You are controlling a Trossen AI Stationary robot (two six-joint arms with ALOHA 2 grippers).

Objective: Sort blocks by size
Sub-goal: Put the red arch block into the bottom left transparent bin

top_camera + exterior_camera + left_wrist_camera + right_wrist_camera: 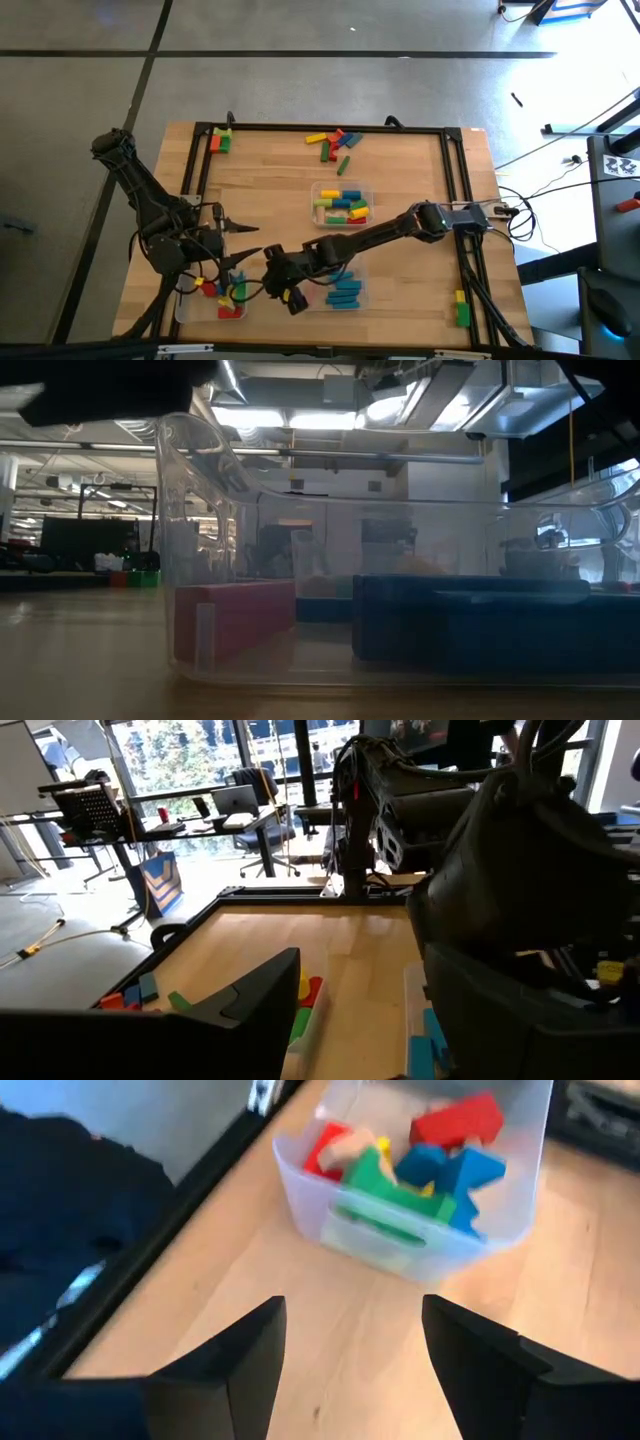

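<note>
Loose blocks lie near the table's far edge. A clear tray at mid-table holds mixed blocks. A near-middle tray holds blue blocks and a pink one. A near-left tray holds red, green, yellow and blue blocks. My right gripper hangs open between the two near trays, tilted down toward the near-left tray, with nothing between its fingers. My left gripper stands open and level above the table's left side, holding nothing.
Green and orange blocks sit at the far left corner, and yellow and green ones at the near right. A black frame runs round the tabletop. Bare wood lies on the right half.
</note>
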